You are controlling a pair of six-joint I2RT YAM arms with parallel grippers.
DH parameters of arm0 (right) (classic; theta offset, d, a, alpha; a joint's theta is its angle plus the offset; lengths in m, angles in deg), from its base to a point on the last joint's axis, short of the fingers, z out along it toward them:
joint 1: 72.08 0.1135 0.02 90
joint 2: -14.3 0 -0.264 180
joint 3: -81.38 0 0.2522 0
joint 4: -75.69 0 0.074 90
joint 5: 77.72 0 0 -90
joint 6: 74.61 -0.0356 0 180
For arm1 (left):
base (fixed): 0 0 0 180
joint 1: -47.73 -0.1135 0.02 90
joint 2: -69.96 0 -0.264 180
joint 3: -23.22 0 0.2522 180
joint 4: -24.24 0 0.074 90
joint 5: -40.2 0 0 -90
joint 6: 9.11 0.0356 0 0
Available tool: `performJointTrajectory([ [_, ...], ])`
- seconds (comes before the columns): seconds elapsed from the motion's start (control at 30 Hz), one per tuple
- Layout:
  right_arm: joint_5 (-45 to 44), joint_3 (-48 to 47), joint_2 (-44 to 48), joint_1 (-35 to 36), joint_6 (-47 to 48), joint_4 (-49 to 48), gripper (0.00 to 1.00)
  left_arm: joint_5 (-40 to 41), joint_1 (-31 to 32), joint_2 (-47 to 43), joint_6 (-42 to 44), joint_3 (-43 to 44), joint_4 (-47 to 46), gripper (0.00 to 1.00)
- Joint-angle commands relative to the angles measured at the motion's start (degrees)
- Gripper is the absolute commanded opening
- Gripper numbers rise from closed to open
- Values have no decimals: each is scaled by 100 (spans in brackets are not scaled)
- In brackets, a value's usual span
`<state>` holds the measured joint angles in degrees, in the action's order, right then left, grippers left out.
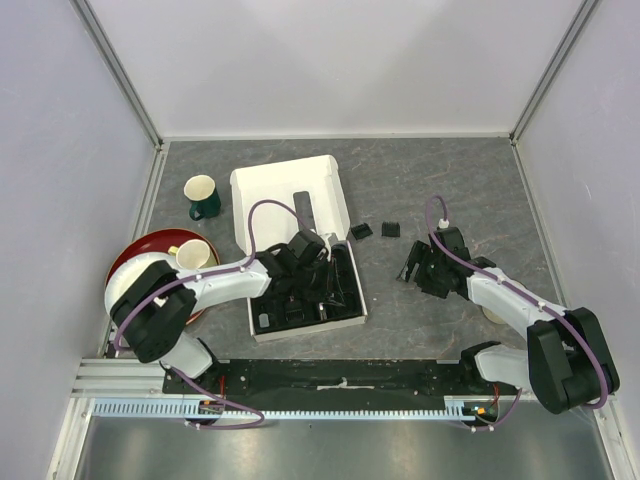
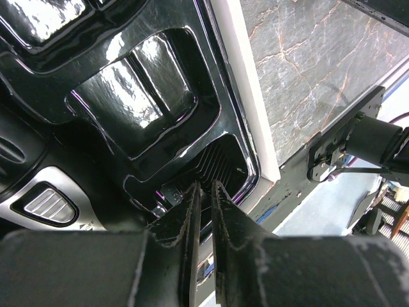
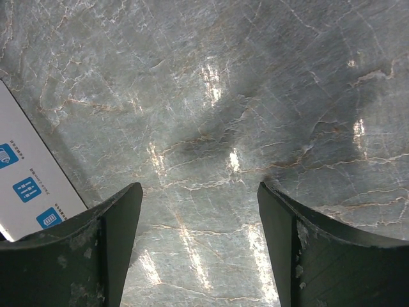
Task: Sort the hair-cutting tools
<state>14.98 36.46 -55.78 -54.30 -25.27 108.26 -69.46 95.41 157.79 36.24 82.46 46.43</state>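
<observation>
Over tray: left gripper pressed together | right gripper spread | two loose comb guards

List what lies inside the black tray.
A silver-and-black clipper, a ridged comb guard and bare pockets show. The left end effector and its arm cover the tray's far part.

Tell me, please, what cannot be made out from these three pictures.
- Left wrist: whether the left claw pinches anything; the gap is too narrow.
- Left wrist: the clipper, cut off by the left edge.
- Top: two loose black pieces, too small to identify.
- Right wrist: white printed panel, cut off by the left edge.
</observation>
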Motion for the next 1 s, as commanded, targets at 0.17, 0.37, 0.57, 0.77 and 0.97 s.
performJointTrajectory([
  [0.17,-235,-285,56,-3,111,105,81,453,22,-266,491,409,220,19],
  [0.37,-858,-891,-163,-3,304,202,82,1006,22,-836,1035,936,774,41],
  [0.57,-1244,-1822,-927,155,612,158,89,1718,22,-1496,1563,1095,836,64],
  [0.77,-1351,-2965,-2236,357,1034,220,98,2641,4,-2287,1906,955,863,83],
  [0.97,-1729,-3888,-3379,454,1359,351,96,2985,-4,-2736,2144,726,827,88],
])
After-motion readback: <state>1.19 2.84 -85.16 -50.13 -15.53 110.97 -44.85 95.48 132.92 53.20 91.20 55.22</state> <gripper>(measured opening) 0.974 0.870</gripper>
